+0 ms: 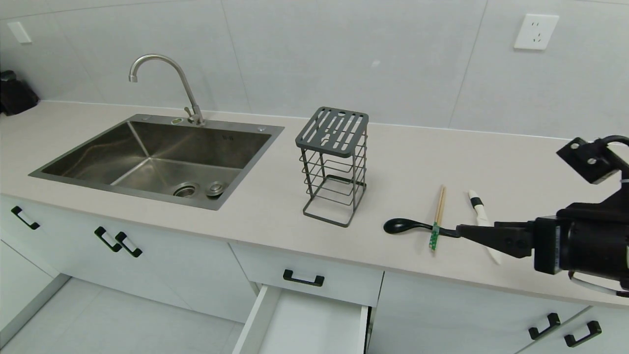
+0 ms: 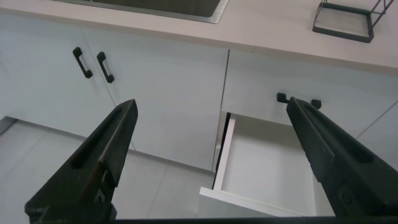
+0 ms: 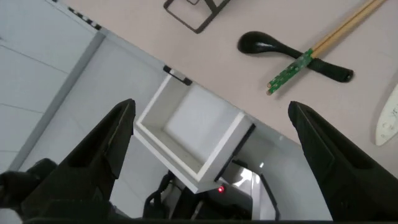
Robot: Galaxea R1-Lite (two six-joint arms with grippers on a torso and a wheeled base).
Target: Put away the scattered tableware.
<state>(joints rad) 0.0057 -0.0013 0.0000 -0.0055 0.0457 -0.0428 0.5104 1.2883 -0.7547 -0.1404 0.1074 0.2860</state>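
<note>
Black spoon (image 1: 400, 225) lay unstowed, lower right of the head view.
Right gripper (image 3: 211, 107) and left gripper (image 2: 211, 104) gaped open; the right, I judged, must next grasp it.

stainless steel sink (image 1: 88, 160) in the pale counter's (image 1: 408, 157) left part; grey wire rack (image 1: 333, 130) at its middle. right of it, near the front edge, wooden chopsticks (image 1: 439, 209) cross the black spoon (image 1: 400, 226) handle, white knife (image 1: 479, 206) just beside.

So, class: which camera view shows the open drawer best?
The right wrist view: the open drawer appears nearly whole from above, its white inside visible. The head view cuts it off at the picture's bottom edge; the left wrist view catches one side wall and some floor.
</note>
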